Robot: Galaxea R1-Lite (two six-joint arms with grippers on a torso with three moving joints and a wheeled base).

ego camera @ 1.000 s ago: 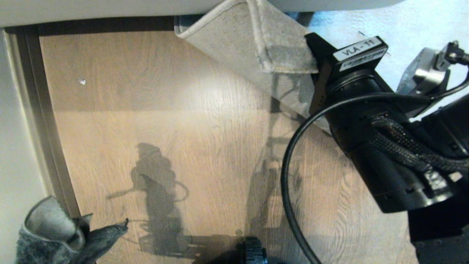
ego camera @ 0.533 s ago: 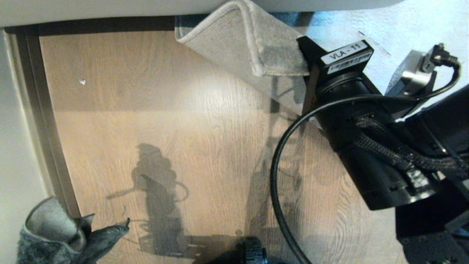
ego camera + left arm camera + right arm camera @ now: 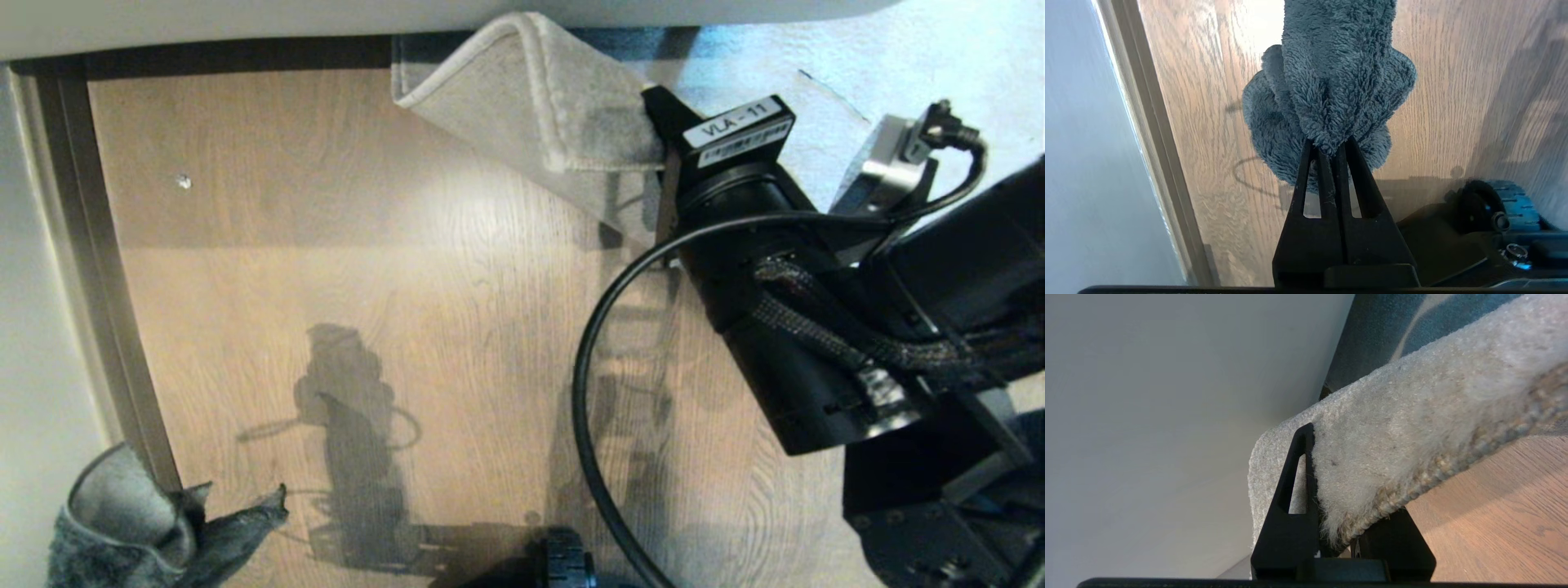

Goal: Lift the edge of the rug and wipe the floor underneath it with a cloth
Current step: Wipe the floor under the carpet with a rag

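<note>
Rug edge (image 3: 563, 114) is already up, pinched in the right fingers (image 3: 1331, 506), left fingers (image 3: 1331, 151) clamp the cloth (image 3: 1331, 81), floor (image 3: 408, 245) not wiped yet.

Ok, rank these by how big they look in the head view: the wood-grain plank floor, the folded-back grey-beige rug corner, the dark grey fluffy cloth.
1. Light brown wood-grain plank floor, largest by far.
2. Grey-beige short-pile rug corner, lifted and folded back.
3. Dark grey fluffy microfibre cloth, smallest, though the picture's edge cuts it off.
</note>
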